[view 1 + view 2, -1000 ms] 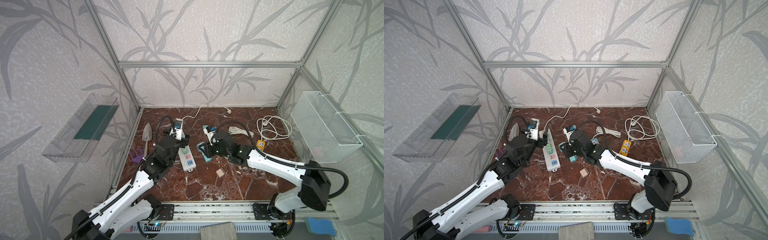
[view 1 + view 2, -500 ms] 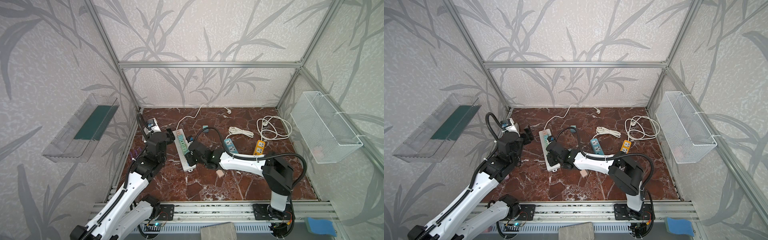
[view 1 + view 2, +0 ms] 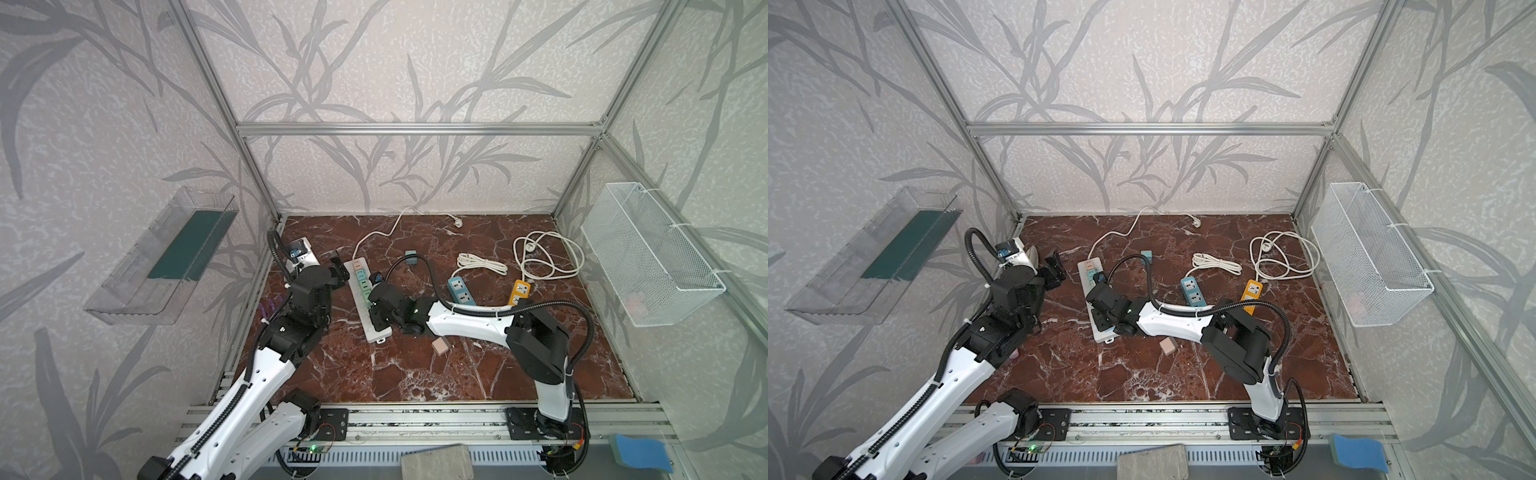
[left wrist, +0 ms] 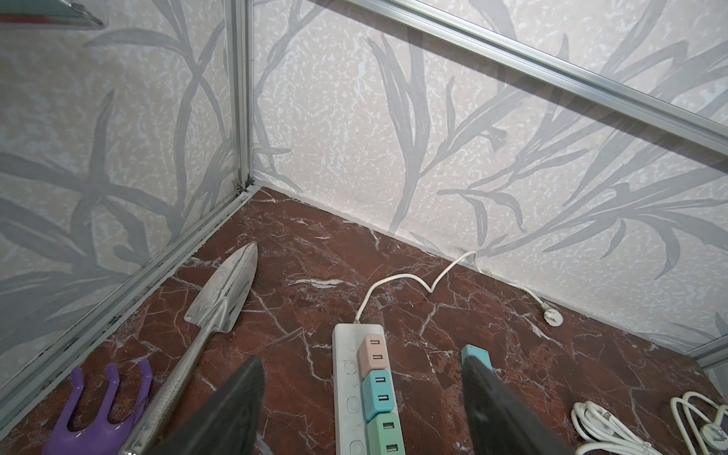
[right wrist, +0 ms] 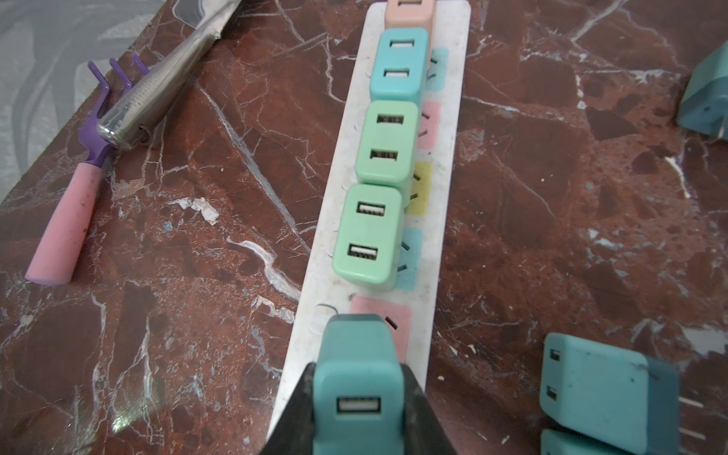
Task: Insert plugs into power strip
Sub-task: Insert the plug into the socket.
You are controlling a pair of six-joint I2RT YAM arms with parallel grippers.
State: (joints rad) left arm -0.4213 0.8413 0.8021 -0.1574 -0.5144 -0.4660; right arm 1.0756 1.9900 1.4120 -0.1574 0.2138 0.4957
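no legible text or labels

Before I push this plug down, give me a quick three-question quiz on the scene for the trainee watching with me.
1. How many pastel cube-shaped plastic plugs sit seated in the long white plastic power strip?
2. True or false: the left arm's black fingers grip a plug.
3. The cube-shaped plug clamped in the right arm's black fingers is: A pale pink, B teal, C green.
Key: 1. Four. 2. False; they stand open and empty. 3. B.
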